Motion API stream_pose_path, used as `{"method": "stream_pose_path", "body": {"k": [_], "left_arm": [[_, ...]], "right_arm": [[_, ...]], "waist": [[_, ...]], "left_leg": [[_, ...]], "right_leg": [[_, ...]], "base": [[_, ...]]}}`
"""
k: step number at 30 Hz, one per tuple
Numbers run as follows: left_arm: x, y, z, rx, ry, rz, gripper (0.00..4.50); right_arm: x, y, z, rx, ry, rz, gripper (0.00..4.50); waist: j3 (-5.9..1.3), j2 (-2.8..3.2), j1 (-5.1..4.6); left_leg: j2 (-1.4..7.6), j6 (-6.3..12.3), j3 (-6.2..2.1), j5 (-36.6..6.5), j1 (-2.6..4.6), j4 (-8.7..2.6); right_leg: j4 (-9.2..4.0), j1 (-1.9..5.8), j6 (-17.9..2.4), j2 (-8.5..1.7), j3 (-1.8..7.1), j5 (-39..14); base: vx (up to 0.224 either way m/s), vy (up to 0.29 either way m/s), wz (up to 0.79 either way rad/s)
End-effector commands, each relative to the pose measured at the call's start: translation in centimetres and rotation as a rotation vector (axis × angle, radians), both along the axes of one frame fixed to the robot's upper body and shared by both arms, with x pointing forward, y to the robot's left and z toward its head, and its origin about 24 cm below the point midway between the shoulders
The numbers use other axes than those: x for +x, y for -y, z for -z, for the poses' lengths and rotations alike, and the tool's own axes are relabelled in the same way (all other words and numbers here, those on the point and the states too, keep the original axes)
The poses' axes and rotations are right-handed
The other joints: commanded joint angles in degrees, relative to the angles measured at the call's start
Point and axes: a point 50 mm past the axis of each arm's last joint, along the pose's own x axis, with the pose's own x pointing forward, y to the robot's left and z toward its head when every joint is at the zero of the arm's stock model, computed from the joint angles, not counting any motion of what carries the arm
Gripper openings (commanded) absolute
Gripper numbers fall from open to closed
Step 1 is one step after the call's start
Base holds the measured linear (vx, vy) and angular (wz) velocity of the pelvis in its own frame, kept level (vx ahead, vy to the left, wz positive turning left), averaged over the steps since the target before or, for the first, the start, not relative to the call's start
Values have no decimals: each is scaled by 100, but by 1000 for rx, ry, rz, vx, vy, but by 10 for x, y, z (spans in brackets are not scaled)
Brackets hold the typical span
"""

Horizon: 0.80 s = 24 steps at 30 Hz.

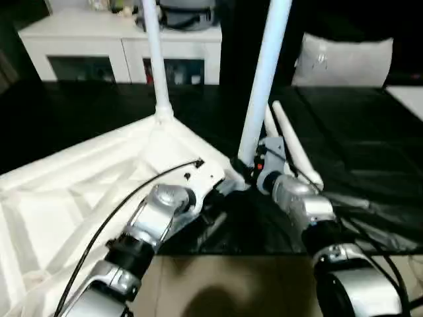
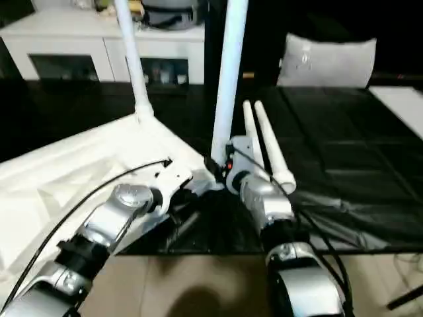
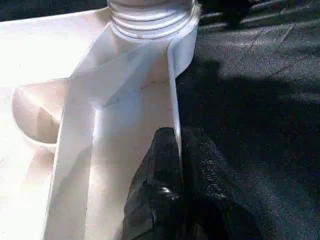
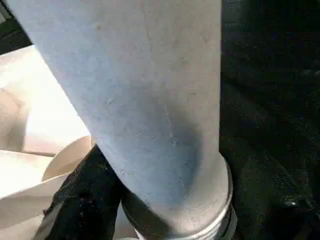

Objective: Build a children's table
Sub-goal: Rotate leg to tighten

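Observation:
The white table top (image 1: 79, 191) lies upside down, ribbed side up, on a black mat. One white leg (image 1: 153, 59) stands upright in its far corner. At the near right corner a second leg (image 1: 264, 79) stands upright, with my right gripper (image 1: 254, 168) shut around its base (image 4: 165, 165). My left gripper (image 3: 179, 137) is shut on the thin rim wall (image 3: 172, 90) of the table top, a short way from that corner's threaded collar (image 3: 150, 17). Two loose legs (image 1: 294, 148) lie side by side on the mat just beyond my right gripper.
The black mat (image 1: 370, 145) covers the work surface and ends at a beige floor (image 1: 231, 284) close to me. A low white cabinet with glass doors (image 1: 119, 46) stands at the back left. A grey cushion (image 1: 344, 59) is at the back right.

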Motion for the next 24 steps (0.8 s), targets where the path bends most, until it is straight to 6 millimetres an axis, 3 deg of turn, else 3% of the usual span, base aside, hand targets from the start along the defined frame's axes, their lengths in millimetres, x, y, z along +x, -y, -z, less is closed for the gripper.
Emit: {"method": "stream_pose_path", "body": {"k": [1, 3, 5, 7, 8, 9, 13, 16, 17, 19, 21, 24], "left_arm": [[-5, 14, -2, -7, 7, 77, 0], [-4, 10, -2, 2, 9, 71, 0], [-1, 0, -2, 23, 10, 62, 0], [0, -4, -1, 35, 13, 68, 0], [0, -8, -1, 47, 14, 77, 0], [0, -11, 0, 58, 11, 90, 0], [-1, -17, 1, 80, 5, 108, 0], [-1, -22, 2, 88, 0, 116, 0], [-1, -24, 3, 90, -1, 118, 0], [-1, -27, 3, 96, -6, 131, 0], [-1, -30, 4, 108, -8, 147, 0], [-2, -36, 5, 120, -11, 195, 0]], "right_arm": [[-27, 9, 49, -88, -225, 31, 329], [-27, 10, 48, -81, -215, 27, 348], [-25, 11, 44, -79, -178, 1, 375], [-25, 14, 42, -81, -155, -10, 392], [-24, 16, 40, -82, -135, -17, 405], [-24, 20, 38, -82, -119, -24, 414], [-24, 26, 33, -87, -81, -46, 444], [-27, 31, 26, -70, -34, -112, 444], [-27, 33, 23, -69, -20, -131, 444], [-29, 37, 17, -72, 14, -168, 444], [-29, 41, 9, -51, 48, -195, 444], [-27, 47, -7, -39, 113, -228, 444]], "waist": [[-67, 60, -41], [-92, 69, -16], [-89, 50, 3], [-114, 43, 38], [-142, 2, 52], [-144, 32, 63], [-164, 8, 85], [-223, 5, 137], [-237, 28, 154], [-295, 10, 168], [-345, 9, 166], [-338, 5, 153]], "left_leg": [[316, -74, -147, -2782, -56, -594], [329, -79, -136, -2700, -31, -603], [320, -40, -115, -2495, -68, -617], [321, 11, -56, -2134, -52, -601], [337, 57, -47, -1724, -110, -604], [348, 107, -8, -1436, -124, -602], [333, 157, 72, -1541, -97, -582], [336, 269, 119, -905, -137, -550], [336, 337, 135, -618, -143, -515], [323, 465, 131, -12, -194, -449], [281, 805, 136, 696, -242, -338], [300, 987, 128, 557, -287, -321]], "right_leg": [[-639, 47, -275, -496, 296, -2847], [-630, 24, -352, -507, 356, -2608], [-605, 33, -414, -509, 406, -2462], [-587, 13, -550, -512, 476, -2231], [-514, 66, -660, -514, 502, -1868], [-472, 63, -774, -493, 520, -1610], [-491, -15, -851, -458, 586, -1952], [-412, 30, -1023, -440, 602, -1106], [-362, 29, -1152, -428, 599, -684], [-239, 90, -1289, -403, 573, 155], [-123, 89, -1468, -368, 551, 1194], [-144, 94, -1516, -394, 528, 893]], "base": [[0, 0, 0], [0, 0, 0], [0, 0, 0], [0, 0, 0], [0, 0, 0], [0, 0, 0], [13, -8, 1], [66, -29, 6], [75, -17, 6], [70, -8, 4], [0, 0, 0], [0, 0, 0]]}}
